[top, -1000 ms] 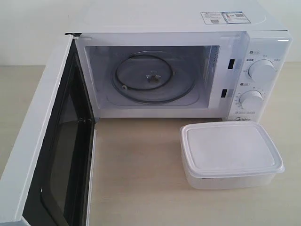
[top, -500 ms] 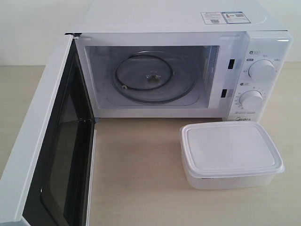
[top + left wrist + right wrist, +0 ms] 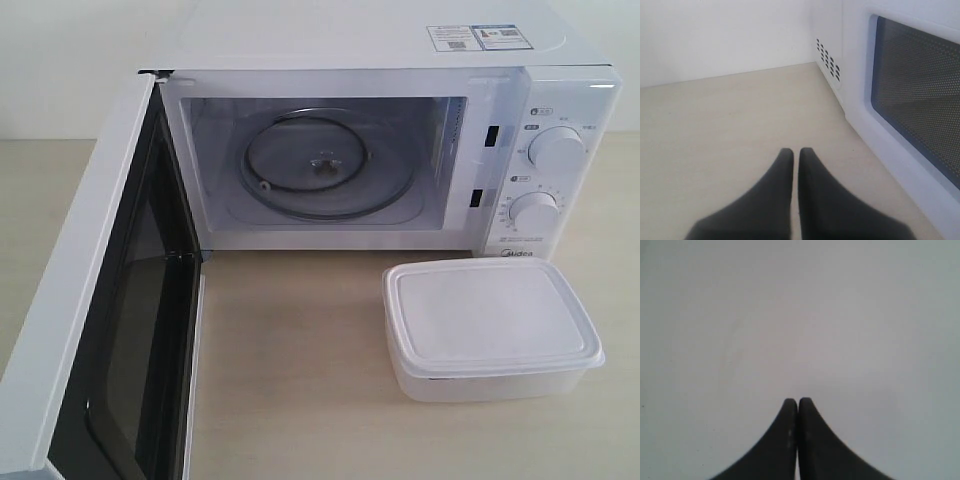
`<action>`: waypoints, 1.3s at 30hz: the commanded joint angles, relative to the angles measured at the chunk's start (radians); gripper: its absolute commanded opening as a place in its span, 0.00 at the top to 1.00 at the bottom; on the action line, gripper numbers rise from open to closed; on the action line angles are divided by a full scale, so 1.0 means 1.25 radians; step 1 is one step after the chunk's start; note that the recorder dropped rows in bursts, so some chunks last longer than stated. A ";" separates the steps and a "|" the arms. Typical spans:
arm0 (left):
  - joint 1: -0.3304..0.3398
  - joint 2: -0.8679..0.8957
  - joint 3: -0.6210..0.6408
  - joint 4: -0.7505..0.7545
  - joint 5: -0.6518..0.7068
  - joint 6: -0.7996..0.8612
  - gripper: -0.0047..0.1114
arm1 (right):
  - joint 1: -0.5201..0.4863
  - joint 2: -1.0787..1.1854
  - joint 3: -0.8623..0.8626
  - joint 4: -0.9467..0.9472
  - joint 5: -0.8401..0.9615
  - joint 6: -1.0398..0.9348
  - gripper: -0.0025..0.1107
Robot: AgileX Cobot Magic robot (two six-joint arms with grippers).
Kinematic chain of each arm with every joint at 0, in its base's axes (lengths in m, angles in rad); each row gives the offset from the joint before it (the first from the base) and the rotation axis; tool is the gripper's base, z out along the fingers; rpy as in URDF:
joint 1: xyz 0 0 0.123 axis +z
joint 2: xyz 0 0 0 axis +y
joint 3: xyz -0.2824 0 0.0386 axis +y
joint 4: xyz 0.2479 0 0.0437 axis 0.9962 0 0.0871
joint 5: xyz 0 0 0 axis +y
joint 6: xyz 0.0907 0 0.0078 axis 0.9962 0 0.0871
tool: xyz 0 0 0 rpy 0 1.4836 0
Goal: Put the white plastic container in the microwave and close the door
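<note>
Pale bench [image 3: 290, 380]: microwave [image 3: 330, 40] at the back edge, door [image 3: 130, 330] wide open, white plastic container [image 3: 490, 325] untouched toward the right edge. Left end effector [image 3: 796, 155] and right end effector [image 3: 798, 402] clenched, empty; pickup comes next, so open up and reach.

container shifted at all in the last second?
No. The white plastic container sits in the same spot on the table, just below the microwave dials, lid on.
</note>
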 commanded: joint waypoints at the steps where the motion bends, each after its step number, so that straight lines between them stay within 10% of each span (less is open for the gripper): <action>1: 0.003 -0.002 0.002 0.000 0.000 -0.004 0.92 | -0.004 0.063 -0.188 -0.329 0.188 0.403 0.98; 6: 0.003 -0.002 0.002 0.000 0.000 -0.004 0.92 | -0.004 0.145 -0.206 -0.643 0.126 0.986 0.98; 11: 0.003 -0.002 0.002 0.000 0.000 -0.004 0.92 | -0.004 0.178 -0.176 -0.799 0.011 1.206 0.98; 39: 0.003 -0.002 0.002 0.000 0.000 -0.004 0.92 | -0.004 0.448 0.071 -0.766 -0.254 1.289 0.98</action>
